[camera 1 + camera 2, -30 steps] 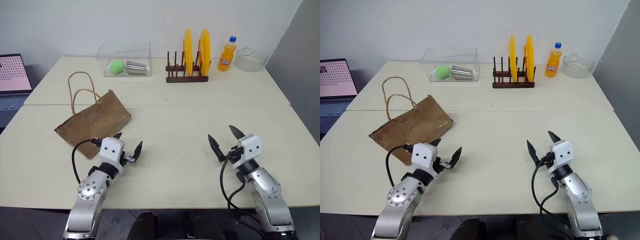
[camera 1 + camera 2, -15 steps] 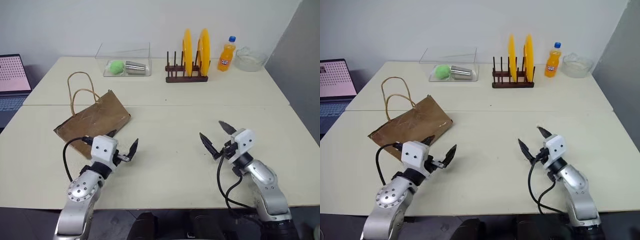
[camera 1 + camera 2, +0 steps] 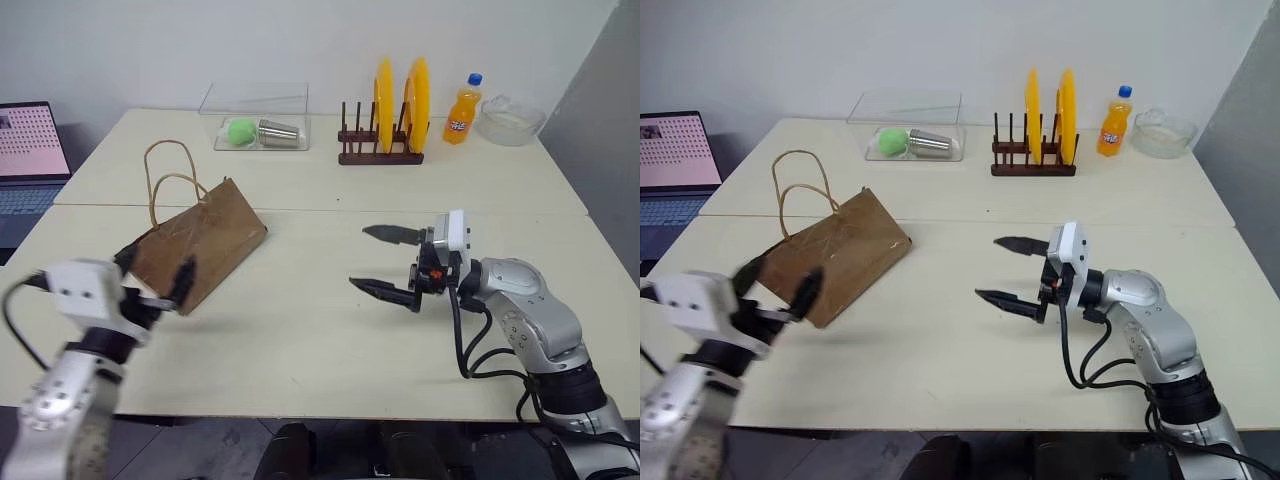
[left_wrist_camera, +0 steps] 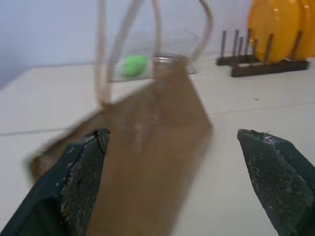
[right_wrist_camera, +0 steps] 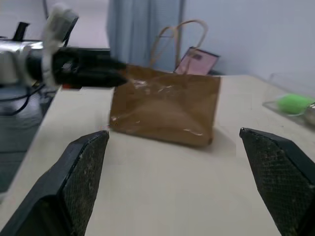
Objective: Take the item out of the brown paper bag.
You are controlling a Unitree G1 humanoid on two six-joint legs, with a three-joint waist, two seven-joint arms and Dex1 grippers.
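Left eye view: cream table (image 3: 330, 330); white wall (image 3: 150, 40)

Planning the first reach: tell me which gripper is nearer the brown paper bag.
Left. The left gripper hovers at the brown paper bag's near end; the right gripper is well off to its right.

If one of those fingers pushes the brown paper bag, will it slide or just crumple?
The brown paper bag stands upright and creased, so it would probably buckle and slide rather than resist. Its thin cord handles look stiff and would likely hold their shape if lifted.
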